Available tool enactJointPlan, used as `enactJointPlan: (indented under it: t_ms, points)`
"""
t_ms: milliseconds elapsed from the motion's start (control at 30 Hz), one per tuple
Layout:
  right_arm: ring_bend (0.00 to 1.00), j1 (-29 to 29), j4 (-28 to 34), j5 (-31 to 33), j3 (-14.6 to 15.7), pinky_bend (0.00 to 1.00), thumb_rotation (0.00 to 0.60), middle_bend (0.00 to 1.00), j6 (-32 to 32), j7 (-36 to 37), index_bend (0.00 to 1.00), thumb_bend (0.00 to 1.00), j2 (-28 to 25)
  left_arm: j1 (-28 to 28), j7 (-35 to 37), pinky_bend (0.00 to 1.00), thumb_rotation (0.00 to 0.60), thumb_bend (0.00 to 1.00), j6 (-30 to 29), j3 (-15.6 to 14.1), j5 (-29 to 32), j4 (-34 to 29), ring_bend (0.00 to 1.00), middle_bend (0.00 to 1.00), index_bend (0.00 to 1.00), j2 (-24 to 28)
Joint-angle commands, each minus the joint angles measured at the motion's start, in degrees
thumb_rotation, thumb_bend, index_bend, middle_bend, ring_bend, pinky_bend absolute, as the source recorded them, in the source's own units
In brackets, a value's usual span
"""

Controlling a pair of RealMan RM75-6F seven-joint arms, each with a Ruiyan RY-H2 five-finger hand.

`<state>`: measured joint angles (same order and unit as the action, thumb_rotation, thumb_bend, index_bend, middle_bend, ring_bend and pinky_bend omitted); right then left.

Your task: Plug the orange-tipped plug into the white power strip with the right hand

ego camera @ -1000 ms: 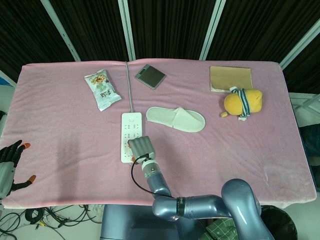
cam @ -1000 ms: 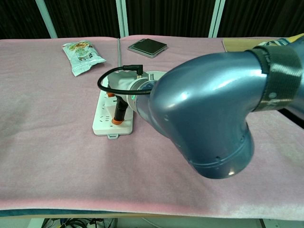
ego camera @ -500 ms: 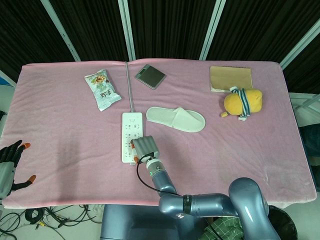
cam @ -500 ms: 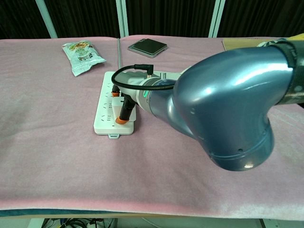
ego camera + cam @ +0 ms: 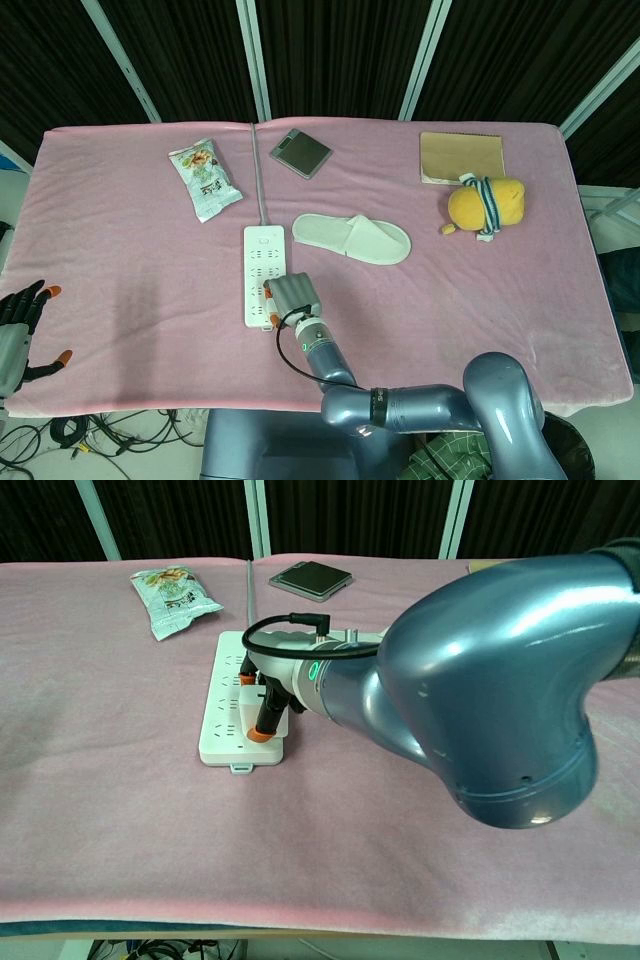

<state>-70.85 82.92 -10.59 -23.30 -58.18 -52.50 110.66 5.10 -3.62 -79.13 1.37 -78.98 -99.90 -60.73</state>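
Note:
The white power strip (image 5: 262,258) lies lengthwise left of the table's middle, its grey cord (image 5: 261,170) running to the far edge. My right hand (image 5: 293,293) sits over the strip's near right corner, back of the hand up. In the chest view the right forearm fills the frame, and below the hand (image 5: 268,675) a black orange-tipped finger (image 5: 266,712) stands tilted. The hand is opening over the white plug, which sits on the strip (image 5: 225,705) near the front sockets. How deep it sits is hidden. My left hand (image 5: 20,325) hangs off the table's left edge, fingers spread, holding nothing.
A snack bag (image 5: 205,178) lies far left of the strip. A dark flat device (image 5: 300,152) lies behind the strip and a white slipper (image 5: 352,238) just right of it. At the far right are a brown pad (image 5: 460,157) and a yellow plush toy (image 5: 485,203).
My right hand and forearm have shifted slightly right and toward me over the strip's near end. The white plug stays on the strip. The left hand has not moved.

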Motion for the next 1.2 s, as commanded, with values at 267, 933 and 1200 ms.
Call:
enactJointPlan:
  t_ms: [267,933,1200]
  points:
    - [0.45,0.2,1.47,-0.87,0.01,0.37,0.6,0.31,-1.57,1.32,0.39,0.29,-0.85,0.0,-0.45,0.0,0.6,0.22,0.01,0.0,0.16,-0.12,0.0,0.01,0.1,-0.02]
    - [0.41,1.46,10.48,1.05,-0.68,0.33,0.6,0.28,-6.13,0.74,0.38,0.27,-8.09,0.03,-1.36,0.0,0.6,0.22,0.06,-0.02,0.46,-0.26,0.0,0.0,0.1,-0.15]
    - [0.5,1.88,13.47,-1.22,-1.08,0.36,0.6,0.39,-8.81,1.28,0.46,0.28,-11.04,0.06,-1.5,0.0,0.6,0.22,0.15,0.0,0.62,-0.32,0.0,0.0,0.1,-0.16]
